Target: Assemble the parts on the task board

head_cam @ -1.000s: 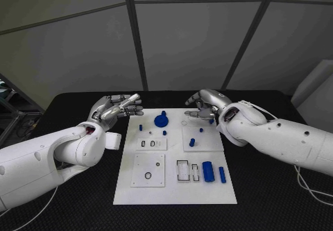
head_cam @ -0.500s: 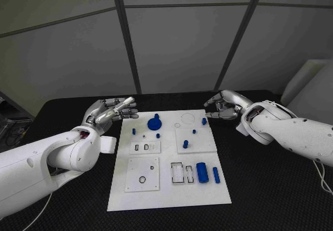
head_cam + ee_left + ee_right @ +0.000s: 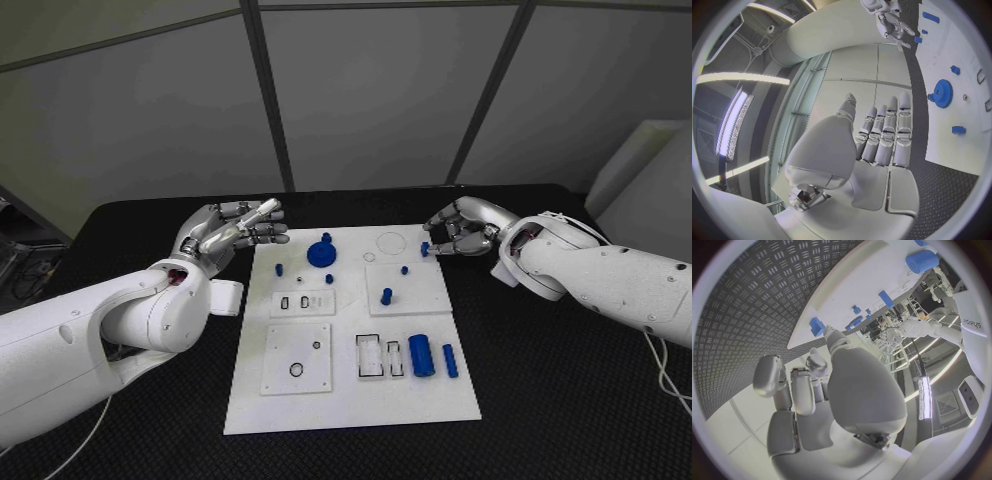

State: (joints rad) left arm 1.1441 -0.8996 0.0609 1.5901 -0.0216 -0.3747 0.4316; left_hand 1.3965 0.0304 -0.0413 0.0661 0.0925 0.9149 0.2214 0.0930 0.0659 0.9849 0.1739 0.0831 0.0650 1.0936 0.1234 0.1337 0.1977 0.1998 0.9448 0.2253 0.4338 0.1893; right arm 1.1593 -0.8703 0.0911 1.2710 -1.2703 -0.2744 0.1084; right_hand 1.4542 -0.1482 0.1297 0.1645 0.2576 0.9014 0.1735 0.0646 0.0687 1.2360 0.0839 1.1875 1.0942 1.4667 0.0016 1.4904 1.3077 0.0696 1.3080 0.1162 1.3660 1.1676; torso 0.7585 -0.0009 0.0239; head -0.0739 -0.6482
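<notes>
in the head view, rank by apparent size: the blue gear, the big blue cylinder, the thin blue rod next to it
1. Big blue cylinder, largest.
2. Blue gear.
3. Thin blue rod, smallest.
Gear and cylinder are close; the cylinder looks slightly bigger.

"One task board on the table, and two hands over it: a left hand and a right hand."

"And the blue parts?"

"Nine by the head view: one gear, two cylinders, six small pegs."

"adeys" on white robot body
</notes>
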